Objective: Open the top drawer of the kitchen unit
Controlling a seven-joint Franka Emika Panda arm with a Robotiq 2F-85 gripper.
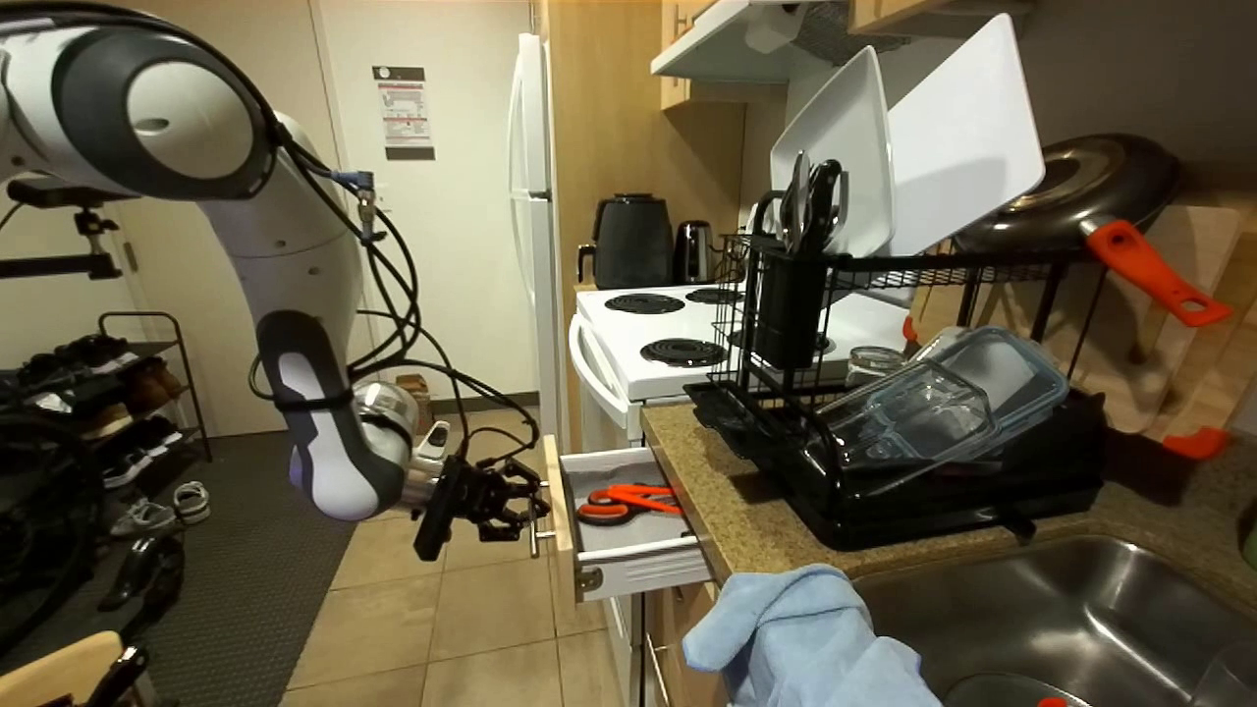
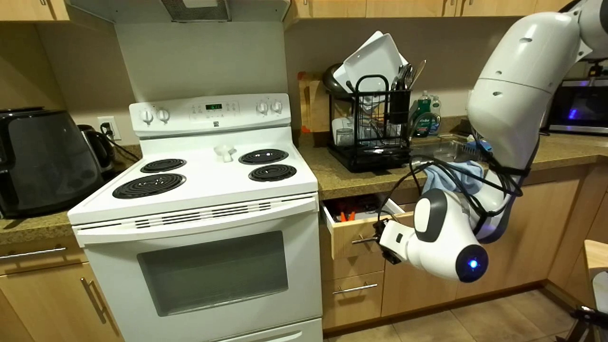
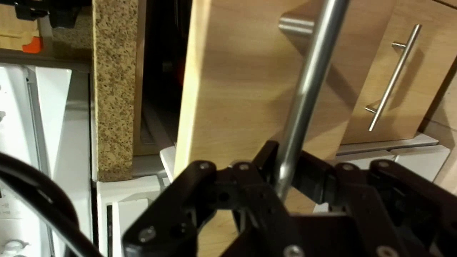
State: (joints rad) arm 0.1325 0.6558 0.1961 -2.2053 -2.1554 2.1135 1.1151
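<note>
The top drawer is pulled partway out of the kitchen unit, and its pale inside shows in both exterior views. Orange-handled scissors lie in it. Across its tan front runs a metal bar handle. My gripper is shut on that bar, with one dark finger on either side, as the wrist view shows. In an exterior view the gripper reaches the drawer from the room side. Elsewhere the arm's wrist hides part of the drawer front and the fingers.
The white stove stands right beside the drawer. Above it the countertop carries a black dish rack, and a blue cloth hangs by the sink. A lower drawer handle sticks out below. Loose cables loop round the arm.
</note>
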